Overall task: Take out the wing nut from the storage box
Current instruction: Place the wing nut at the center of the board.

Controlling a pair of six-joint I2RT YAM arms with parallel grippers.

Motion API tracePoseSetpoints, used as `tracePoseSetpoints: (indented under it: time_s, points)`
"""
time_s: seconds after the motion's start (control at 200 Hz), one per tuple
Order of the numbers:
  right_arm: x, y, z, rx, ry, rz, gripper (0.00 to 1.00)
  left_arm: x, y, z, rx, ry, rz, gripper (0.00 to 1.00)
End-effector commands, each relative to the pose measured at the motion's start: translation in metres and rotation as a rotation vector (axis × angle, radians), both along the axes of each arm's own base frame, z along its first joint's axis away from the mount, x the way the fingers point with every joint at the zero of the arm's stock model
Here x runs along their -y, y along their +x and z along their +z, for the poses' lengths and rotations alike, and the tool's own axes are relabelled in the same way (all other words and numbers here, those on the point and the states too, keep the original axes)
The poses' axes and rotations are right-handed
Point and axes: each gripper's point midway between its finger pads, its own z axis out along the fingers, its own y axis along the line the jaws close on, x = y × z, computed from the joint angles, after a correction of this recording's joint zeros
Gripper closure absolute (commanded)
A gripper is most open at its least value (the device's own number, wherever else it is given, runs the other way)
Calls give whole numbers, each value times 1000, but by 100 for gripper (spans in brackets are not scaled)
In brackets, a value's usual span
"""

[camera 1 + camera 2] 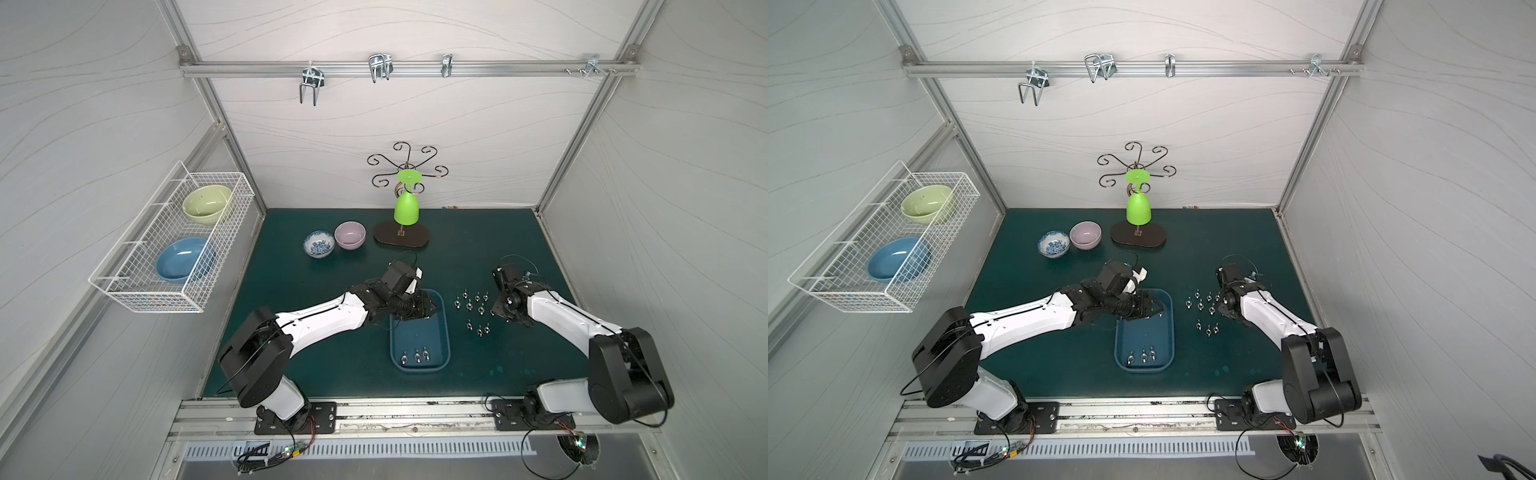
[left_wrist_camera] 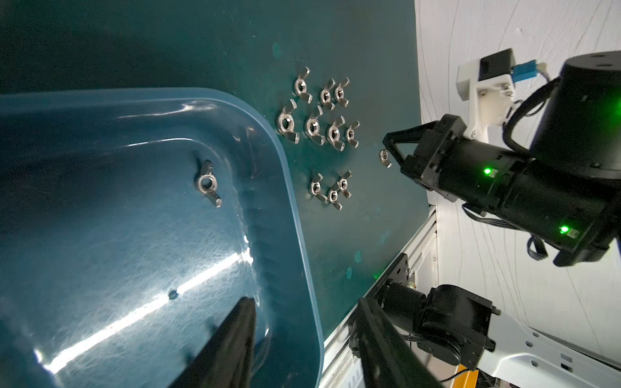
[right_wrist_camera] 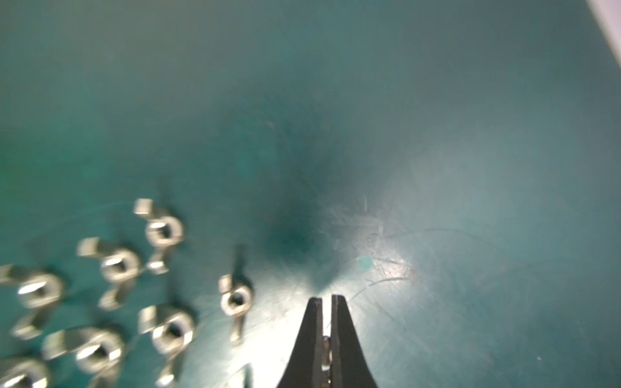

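Green tabletop (image 1: 316, 332) lies bare left of and in front of the storage box (image 1: 419, 332); loose nuts (image 1: 468, 306) crowd the strip beside its right rim. Left jaws, open and empty, hang over the box's far end near one wing nut (image 2: 208, 183); three more nuts (image 1: 417, 356) line its near wall. Right jaws clamp a lone nut (image 2: 384, 158) beside the loose nuts.

The left gripper (image 1: 431, 309) fills the box's (image 1: 447, 332) far end; the middle floor lies bare. Loose nuts (image 1: 469, 306) crowd the mat (image 1: 332, 368) between box and right gripper (image 2: 389, 151).
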Motion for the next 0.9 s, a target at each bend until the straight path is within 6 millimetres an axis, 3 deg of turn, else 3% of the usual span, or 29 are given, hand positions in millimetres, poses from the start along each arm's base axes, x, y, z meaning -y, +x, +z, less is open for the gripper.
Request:
tracePoseSetpoints:
  time_s: [0.0,0.53,0.895]
  points:
    - [-4,-1,-12,-25,50,5,100,20,6,18,35,-74,-33,48]
    - [-11,5,-16,-54,38,45,100,14,2,10,36,-53,-37,48]
    - [-15,6,-17,-61,30,71,92,3,-4,4,33,-22,-28,48]
